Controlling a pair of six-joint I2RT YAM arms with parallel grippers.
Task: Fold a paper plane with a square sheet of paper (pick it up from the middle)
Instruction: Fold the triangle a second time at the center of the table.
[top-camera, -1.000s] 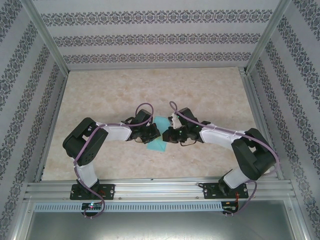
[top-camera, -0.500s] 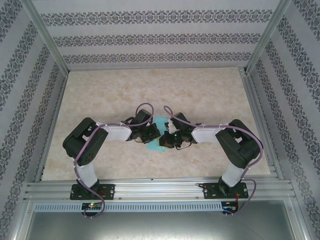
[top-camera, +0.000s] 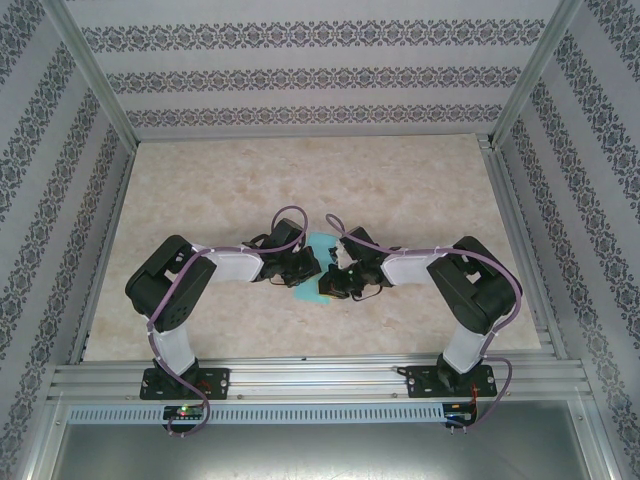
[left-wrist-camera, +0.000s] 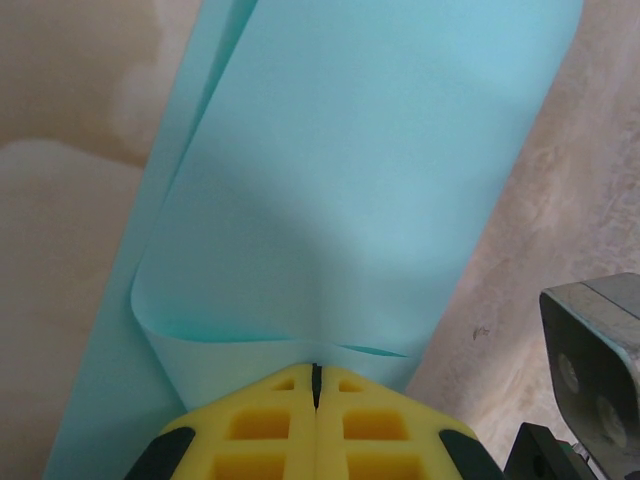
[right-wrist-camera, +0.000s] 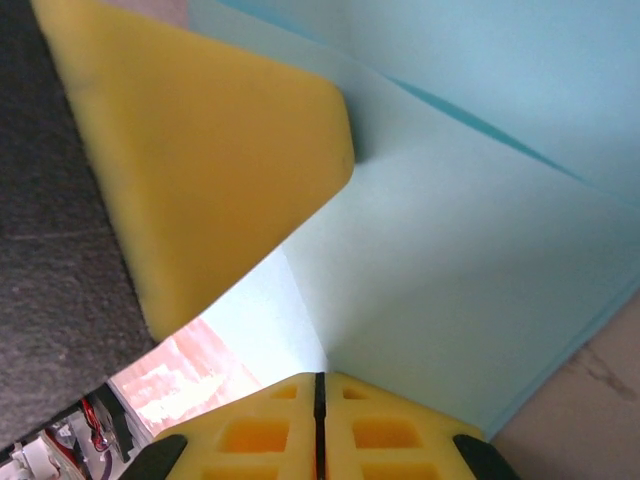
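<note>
- Pale walls (top-camera: 300, 80), banded with dark floral ornament, are enclosing the workspace on three sides.
- A beige, marble-patterned tabletop (top-camera: 400, 170) is lying under soft, even light.
- Aluminium posts (top-camera: 93, 75) are rising at the far corners, and a slotted rail (top-camera: 320, 376) is running along the near edge.

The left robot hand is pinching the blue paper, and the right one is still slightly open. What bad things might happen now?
The left gripper pinches the paper, shut tight, and the right gripper is still slightly open, so the paper might tear if both grip it and pull apart. The paper bulges in a loose curl, so a crease could land crooked. The grippers sit very close together and might bump.
</note>
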